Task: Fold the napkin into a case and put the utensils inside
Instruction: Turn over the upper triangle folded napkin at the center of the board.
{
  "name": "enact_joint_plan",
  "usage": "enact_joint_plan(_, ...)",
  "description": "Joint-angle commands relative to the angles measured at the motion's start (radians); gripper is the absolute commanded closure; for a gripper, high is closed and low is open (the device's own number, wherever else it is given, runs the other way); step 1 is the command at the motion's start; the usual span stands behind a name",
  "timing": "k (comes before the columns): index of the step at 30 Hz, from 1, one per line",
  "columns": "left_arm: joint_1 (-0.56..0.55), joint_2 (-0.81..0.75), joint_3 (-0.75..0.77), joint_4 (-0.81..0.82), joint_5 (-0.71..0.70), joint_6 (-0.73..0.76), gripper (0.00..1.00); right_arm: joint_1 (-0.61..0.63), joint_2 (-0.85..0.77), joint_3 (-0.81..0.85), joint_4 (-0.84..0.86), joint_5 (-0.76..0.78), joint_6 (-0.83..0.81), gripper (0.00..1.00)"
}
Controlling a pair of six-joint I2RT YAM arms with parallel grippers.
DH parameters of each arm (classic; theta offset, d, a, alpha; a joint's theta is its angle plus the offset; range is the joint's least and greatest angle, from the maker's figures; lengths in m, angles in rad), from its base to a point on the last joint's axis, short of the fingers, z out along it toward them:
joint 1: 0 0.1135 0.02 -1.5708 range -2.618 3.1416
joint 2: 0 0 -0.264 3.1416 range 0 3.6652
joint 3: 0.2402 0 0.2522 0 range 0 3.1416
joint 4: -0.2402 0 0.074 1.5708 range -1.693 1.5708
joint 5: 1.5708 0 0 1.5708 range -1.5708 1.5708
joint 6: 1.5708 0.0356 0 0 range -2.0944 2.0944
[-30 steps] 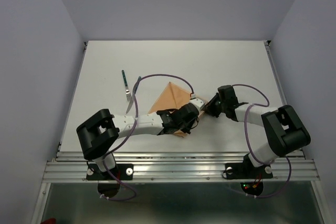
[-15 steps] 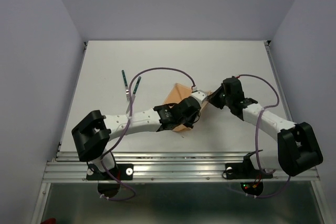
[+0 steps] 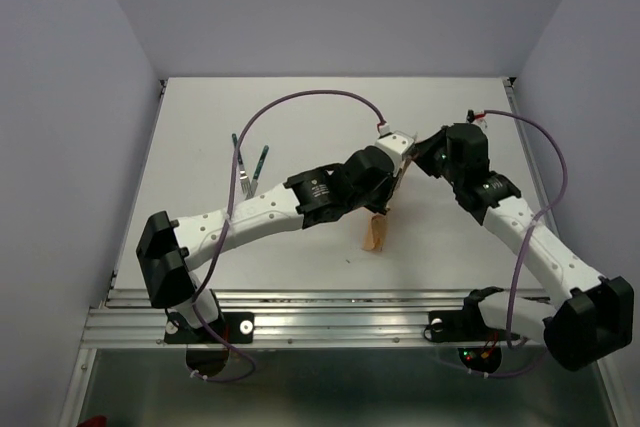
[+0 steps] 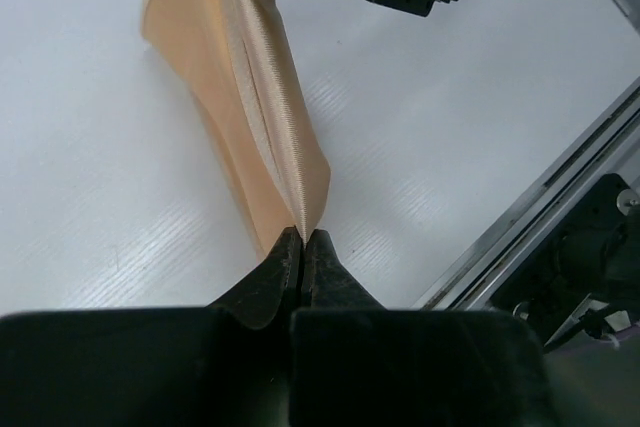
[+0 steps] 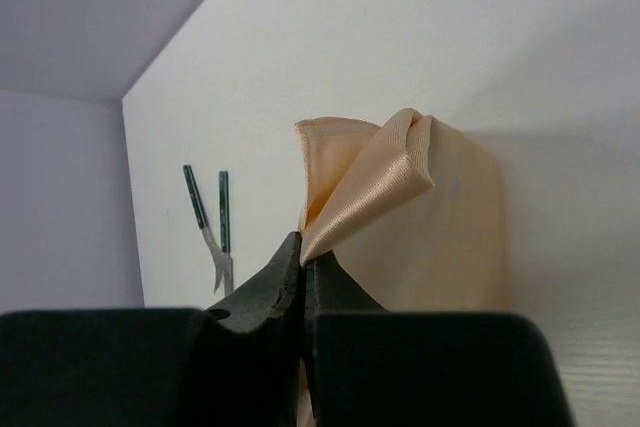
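The peach-tan napkin [image 3: 378, 233] hangs bunched above the table between my two grippers, its lower tip near the table's middle. My left gripper [image 4: 303, 238] is shut on one edge of the napkin [image 4: 250, 87], which stretches away to the right gripper's body at the top of that view. My right gripper [image 5: 303, 253] is shut on a folded corner of the napkin [image 5: 440, 217]. In the top view the left gripper [image 3: 398, 169] and right gripper [image 3: 422, 155] meet close together. Two utensils [image 3: 247, 175] with green handles lie at the left, also seen in the right wrist view [image 5: 214, 237].
Purple cables loop above both arms [image 3: 310, 102]. The metal rail [image 3: 350, 309] runs along the near table edge. Walls close the table at the left, back and right.
Both arms have risen and moved toward the back right, lifting the napkin off the table. The right gripper has closed on a corner of the napkin.
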Motion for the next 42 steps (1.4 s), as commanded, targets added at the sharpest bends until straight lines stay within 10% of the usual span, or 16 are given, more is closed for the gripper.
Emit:
enact_joint_plan(1, -0.008, -0.004, 0.097, -0.081, 0.060, 0.001, 1.00, -0.010, -0.089, 0.044, -0.031, 0.167, -0.045, 0.99)
enact_joint_plan(22, -0.220, 0.246, 0.556, -0.235, 0.313, 0.006, 1.00, -0.010, -0.539, 0.195, -0.634, 0.524, -0.160, 0.99)
enact_joint_plan(33, 0.080, 0.123, 0.036, 0.247, 0.806, -0.181, 1.00, -0.010, -0.145, 0.203, -0.415, 0.362, -0.279, 0.99)
enact_joint_plan(42, 0.280, 0.166, -0.217, 0.353, 0.775, -0.133, 1.00, -0.010, 0.323, 0.211, -0.084, 0.161, -0.322, 0.99)
